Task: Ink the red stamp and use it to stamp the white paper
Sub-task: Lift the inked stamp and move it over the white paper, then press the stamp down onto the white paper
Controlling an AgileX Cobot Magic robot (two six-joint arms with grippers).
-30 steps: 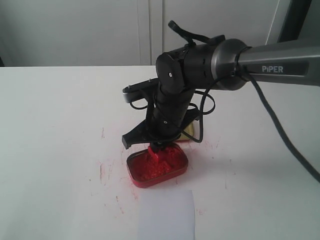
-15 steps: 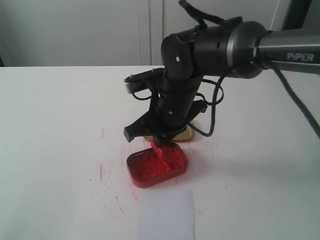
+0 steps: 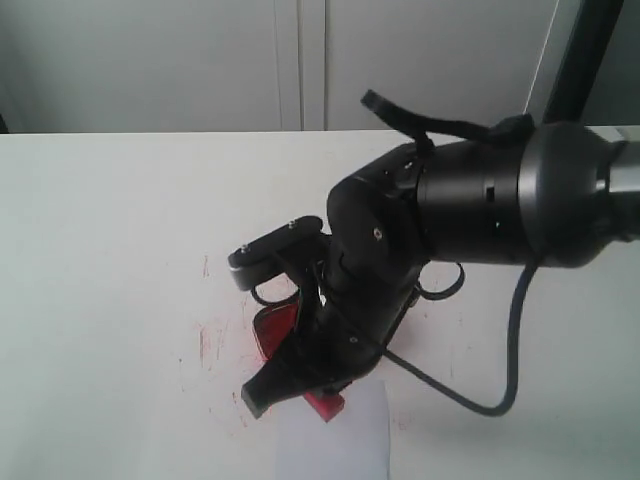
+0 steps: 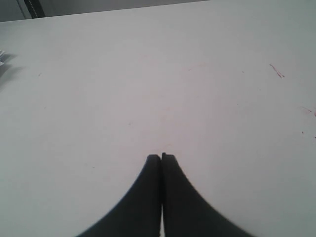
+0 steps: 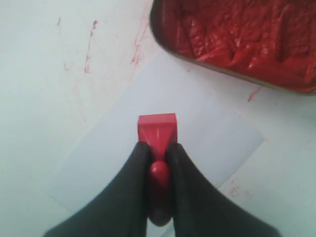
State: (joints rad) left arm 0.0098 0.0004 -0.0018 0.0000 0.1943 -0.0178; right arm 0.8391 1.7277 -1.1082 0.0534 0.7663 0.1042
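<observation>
My right gripper [image 5: 158, 148] is shut on the knob handle of the red stamp [image 5: 157, 129]. The stamp's flat base hangs over the white paper [image 5: 197, 128]; whether it touches the sheet I cannot tell. In the exterior view the red stamp [image 3: 324, 405] peeks out below the black right gripper [image 3: 310, 385] at the far edge of the white paper [image 3: 345, 445]. The red ink tin [image 3: 275, 325] lies just behind, mostly hidden by the arm. The same ink tin [image 5: 242, 37], full of crumbly red paste, also shows in the right wrist view. My left gripper [image 4: 161, 157] is shut and empty over bare table.
Red ink smears [image 3: 210, 340] mark the white table left of the tin. More ink smears [image 5: 84, 54] show in the right wrist view. The bulky right arm [image 3: 470, 205] covers the middle of the table. A wall with cabinet doors [image 3: 300, 60] stands behind.
The right gripper lifted the stamp out of the ink tin and carried it toward the camera, down over the white paper. The left gripper shows only in the frame from now.
</observation>
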